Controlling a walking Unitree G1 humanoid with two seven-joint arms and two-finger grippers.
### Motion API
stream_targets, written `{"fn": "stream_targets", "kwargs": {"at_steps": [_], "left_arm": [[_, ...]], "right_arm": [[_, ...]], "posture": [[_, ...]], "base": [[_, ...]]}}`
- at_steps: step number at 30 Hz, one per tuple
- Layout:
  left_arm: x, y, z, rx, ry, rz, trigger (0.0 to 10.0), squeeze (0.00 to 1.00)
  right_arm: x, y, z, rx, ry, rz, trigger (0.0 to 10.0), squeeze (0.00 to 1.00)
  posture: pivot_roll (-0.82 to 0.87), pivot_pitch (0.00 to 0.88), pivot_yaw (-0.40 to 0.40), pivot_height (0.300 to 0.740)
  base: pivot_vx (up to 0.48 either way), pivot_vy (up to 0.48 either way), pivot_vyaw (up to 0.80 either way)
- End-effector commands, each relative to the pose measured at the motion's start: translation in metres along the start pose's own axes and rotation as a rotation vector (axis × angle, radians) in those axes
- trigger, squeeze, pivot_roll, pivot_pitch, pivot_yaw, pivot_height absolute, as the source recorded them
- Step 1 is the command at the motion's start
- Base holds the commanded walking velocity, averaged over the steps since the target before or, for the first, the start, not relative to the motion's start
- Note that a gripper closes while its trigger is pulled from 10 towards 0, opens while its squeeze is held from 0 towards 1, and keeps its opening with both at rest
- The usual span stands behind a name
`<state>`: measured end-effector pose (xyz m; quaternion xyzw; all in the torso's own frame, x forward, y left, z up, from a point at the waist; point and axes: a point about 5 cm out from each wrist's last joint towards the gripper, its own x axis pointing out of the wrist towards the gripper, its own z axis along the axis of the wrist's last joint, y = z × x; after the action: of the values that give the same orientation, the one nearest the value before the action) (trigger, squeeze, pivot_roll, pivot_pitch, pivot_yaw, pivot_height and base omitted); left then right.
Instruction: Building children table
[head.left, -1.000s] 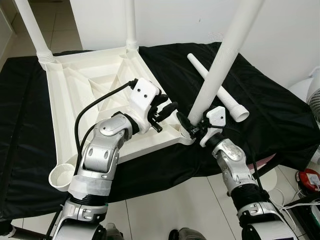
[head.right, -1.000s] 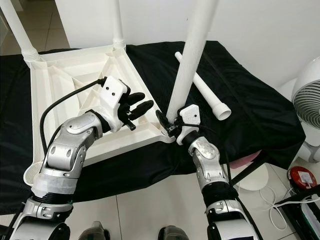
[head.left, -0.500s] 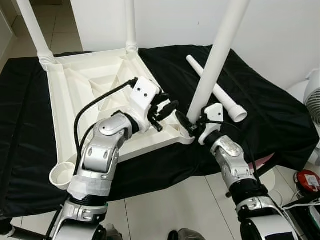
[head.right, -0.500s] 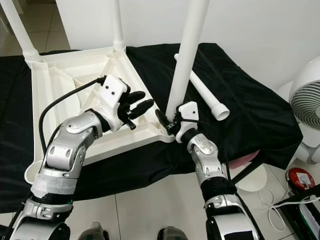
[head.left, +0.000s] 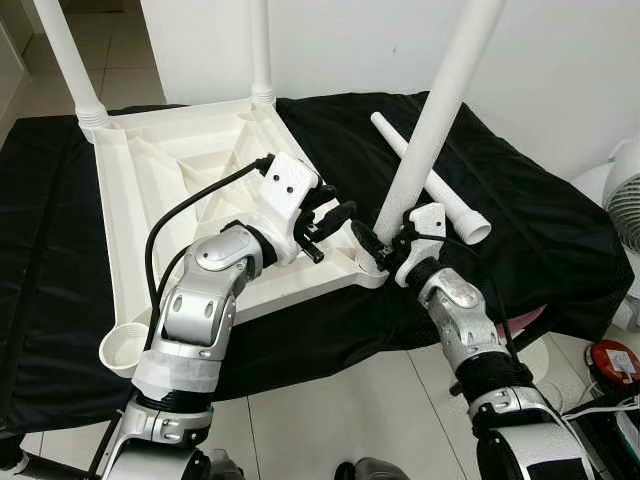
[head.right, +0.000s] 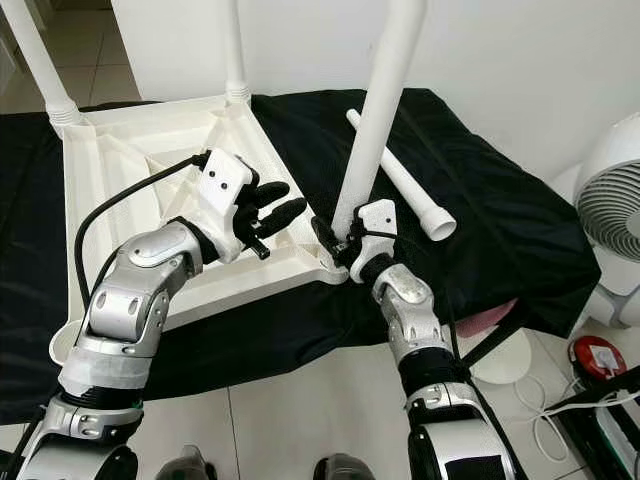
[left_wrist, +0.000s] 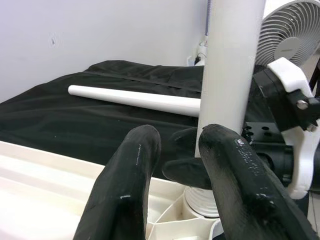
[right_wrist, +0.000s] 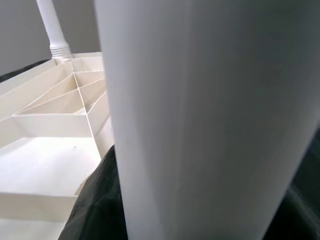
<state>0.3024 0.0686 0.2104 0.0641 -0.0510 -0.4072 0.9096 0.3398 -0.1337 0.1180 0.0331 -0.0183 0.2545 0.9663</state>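
We have the white tabletop (head.left: 170, 190) lying upside down on the black cloth (head.left: 540, 210), and the relation that matters is at its near right corner: the table leg (head.left: 425, 130) stands with its foot in the corner socket (head.right: 335, 268), its long axis rising up and leaning a little to the right rather than standing square to the tabletop. Our right gripper (head.left: 385, 250) is at the base of this leg, just above the socket, its black fingers pinching the leg from the near right side. Our left gripper (head.left: 335, 220) sits just to the left of the same leg, above the tabletop rim, its two fingers (left_wrist: 130, 190) spread apart and holding nothing, with the leg just beyond its tips. So the right arm is the one on the leg, and we judge that seating it means turning or pressing along that slanted axis. A spare leg (head.left: 430, 180) lies flat on the cloth further right, untouched, and two legs (head.left: 70, 60) already stand at the far corners.
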Motion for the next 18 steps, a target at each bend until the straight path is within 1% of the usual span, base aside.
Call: {"fn": "stream_targets", "kwargs": {"at_steps": [1, 3, 6, 9, 12, 13, 14, 15, 16, 18], "left_arm": [[0.000, -0.001, -0.001, -0.010, 0.001, 0.055, 10.0, 0.00], [0.000, -0.001, -0.001, -0.009, 0.002, 0.054, 10.0, 0.00], [0.000, -0.001, 0.000, -0.008, -0.001, 0.052, 10.0, 0.00], [0.000, -0.001, 0.000, -0.008, -0.002, 0.052, 10.0, 0.00], [0.000, -0.001, 0.000, -0.008, -0.003, 0.055, 10.0, 0.00], [0.000, -0.001, 0.000, -0.008, -0.003, 0.055, 10.0, 0.00], [0.000, -0.001, 0.000, -0.008, -0.004, 0.056, 10.0, 0.00], [-0.001, -0.001, 0.000, -0.009, -0.004, 0.057, 10.0, 0.00], [-0.001, -0.001, 0.000, -0.009, -0.004, 0.057, 10.0, 0.00], [-0.001, -0.001, 0.000, -0.011, -0.004, 0.058, 10.0, 0.00]], "right_arm": [[-0.014, -0.002, -0.036, 0.085, 0.170, -0.051, 10.0, 0.00], [-0.014, -0.003, -0.036, 0.089, 0.170, -0.053, 10.0, 0.00], [-0.014, -0.004, -0.037, 0.119, 0.169, -0.068, 10.0, 0.00], [-0.015, -0.003, -0.038, 0.120, 0.165, -0.069, 10.0, 0.00], [-0.022, 0.005, -0.034, -0.007, 0.050, -0.045, 10.0, 0.00], [-0.022, 0.005, -0.034, -0.007, 0.050, -0.045, 10.0, 0.00], [-0.026, 0.008, -0.033, -0.081, 0.019, -0.031, 10.0, 0.00], [-0.029, 0.012, -0.034, -0.111, 0.007, -0.007, 10.0, 0.00], [-0.029, 0.012, -0.034, -0.111, 0.007, -0.007, 10.0, 0.00], [-0.032, 0.014, -0.035, -0.145, -0.002, 0.015, 10.0, 0.00]], "posture": [[0.07, 0.000, -0.032, 0.740], [0.07, 0.000, -0.032, 0.740], [0.07, 0.000, -0.036, 0.740], [0.07, 0.000, -0.036, 0.740], [0.07, 0.000, -0.041, 0.740], [0.07, 0.000, -0.041, 0.740], [0.07, 0.000, -0.040, 0.740], [0.07, 0.000, -0.039, 0.740], [0.07, 0.000, -0.039, 0.740], [0.07, 0.000, -0.039, 0.740]], "base": [[0.000, 0.000, 0.00], [0.000, 0.000, 0.00], [0.000, 0.000, 0.00], [0.000, 0.000, 0.00], [0.000, 0.000, 0.00], [0.000, 0.000, 0.00], [0.000, 0.000, 0.00], [0.000, 0.000, 0.00], [0.000, 0.000, 0.00], [0.000, 0.000, 0.00]]}}
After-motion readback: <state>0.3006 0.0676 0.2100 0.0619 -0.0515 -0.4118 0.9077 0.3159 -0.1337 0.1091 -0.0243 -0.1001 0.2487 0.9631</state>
